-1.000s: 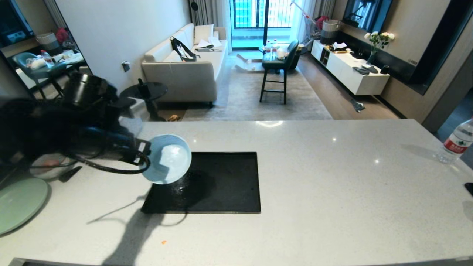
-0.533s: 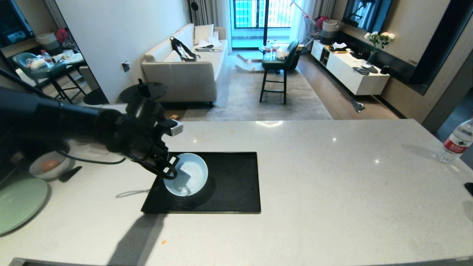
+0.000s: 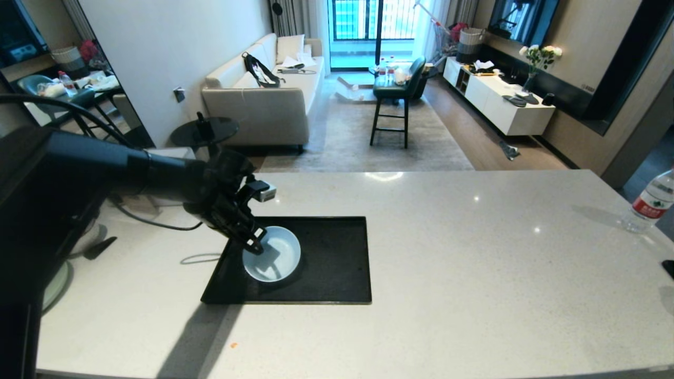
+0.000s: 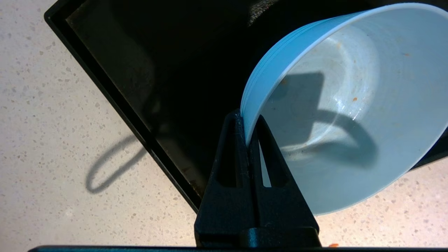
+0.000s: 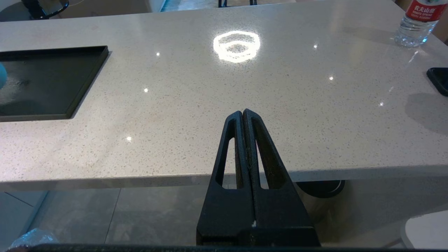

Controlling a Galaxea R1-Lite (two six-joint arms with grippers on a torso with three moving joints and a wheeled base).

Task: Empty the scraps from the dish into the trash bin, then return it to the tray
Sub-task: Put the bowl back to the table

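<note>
One pale speckled worktop (image 3: 447, 252) carries one black tray (image 3: 326, 263). One light-blue bowl (image 3: 274, 258) sits over the tray's left half, empty but for tiny orange specks. The left gripper (image 4: 249, 120) has its jaws pinched tight on the bowl's rim. The right gripper (image 5: 243, 112), jaws closed on nothing, hangs off the worktop's near edge, well right of the tray. One water bottle (image 3: 650, 202) stands far right of the tray.

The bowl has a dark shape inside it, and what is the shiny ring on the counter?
Left wrist view: the dark shape in the dish is a shadow, probably the left gripper and its cable. Right wrist view: the ring is lamp glare on the counter.
</note>
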